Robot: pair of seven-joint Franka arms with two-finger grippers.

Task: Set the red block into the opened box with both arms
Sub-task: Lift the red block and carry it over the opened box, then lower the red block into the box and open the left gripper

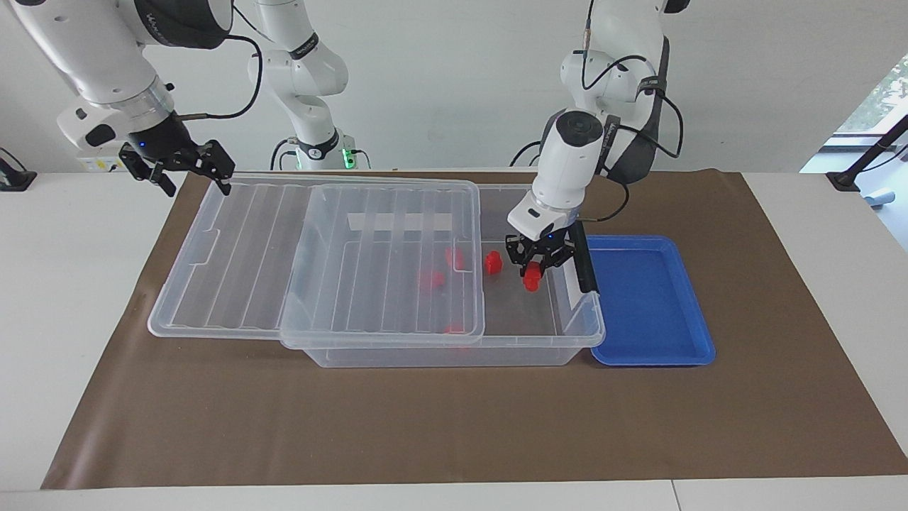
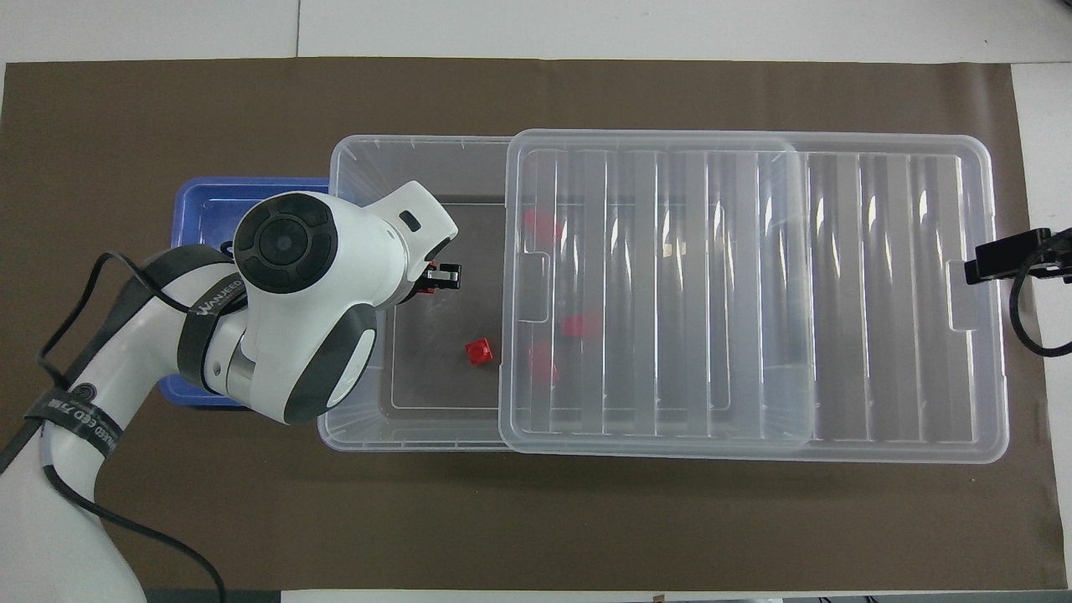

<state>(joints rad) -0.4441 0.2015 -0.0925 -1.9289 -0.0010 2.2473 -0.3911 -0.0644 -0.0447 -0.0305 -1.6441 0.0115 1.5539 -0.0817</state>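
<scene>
My left gripper [image 1: 533, 268] is shut on a small red block [image 1: 532, 277] and hangs low inside the uncovered part of the clear box [image 1: 454, 355], close to its black latch [image 1: 583, 259]. In the overhead view the arm's wrist hides most of that gripper [image 2: 441, 277], and only a sliver of the red block [image 2: 427, 290] shows. The ribbed clear lid [image 1: 241, 262] is slid toward the right arm's end and covers most of the box [image 2: 352, 435]. At that end of the lid [image 2: 837, 293], my right gripper [image 1: 200, 181] waits open and holds nothing [image 2: 1001, 258].
Another red block [image 1: 492, 262] lies on the box's bare floor [image 2: 479, 352]; three more show dimly under the lid [image 1: 431, 279]. A shallow blue tray [image 1: 652, 305] sits beside the latch end [image 2: 201, 209]. Brown paper covers the table.
</scene>
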